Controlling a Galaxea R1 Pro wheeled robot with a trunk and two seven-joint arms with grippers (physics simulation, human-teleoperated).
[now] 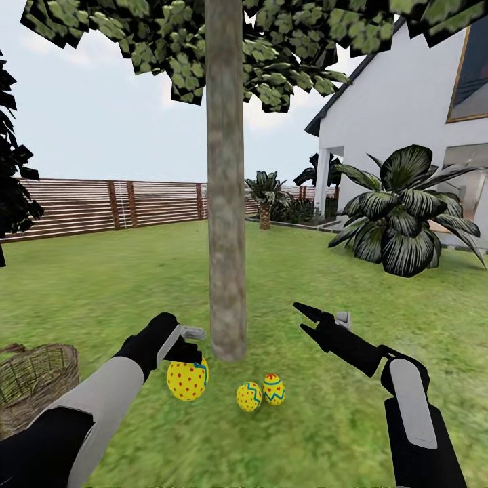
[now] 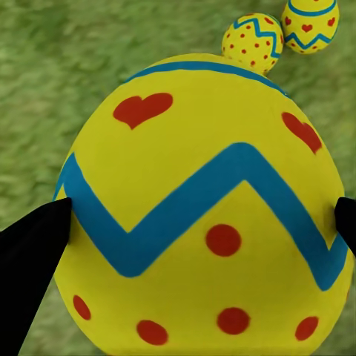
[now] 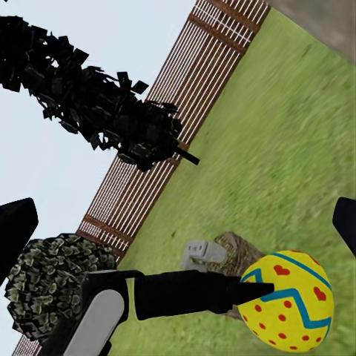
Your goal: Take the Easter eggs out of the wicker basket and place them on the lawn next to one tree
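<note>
The largest-looking Easter egg (image 1: 188, 379) sits between the left gripper's (image 1: 192, 347) fingers (image 2: 33, 248), gripped at both sides, just in front of the foot of the tree (image 1: 226, 203). In the left wrist view this held egg (image 2: 204, 215) shows its blue zigzag band, red hearts and red dots, with black fingertips pressed to either flank. In the head view it appears low over the lawn (image 1: 135, 285); whether it touches the grass cannot be told. The other two eggs (image 1: 249, 397) (image 1: 274, 389) lie on the grass touching each other, just beside the trunk's base and near the held egg.

The wicker basket (image 1: 34, 379) stands on the lawn at the robot's left, apart from the tree; its inside is not clearly visible. The right gripper (image 1: 306, 319) hovers over the grass to the right of the trunk, its fingers spread wide and holding nothing. Beyond are a brown slatted fence (image 1: 102, 203), a broad-leaved dark plant (image 1: 400, 217) and a white house (image 1: 407, 102).
</note>
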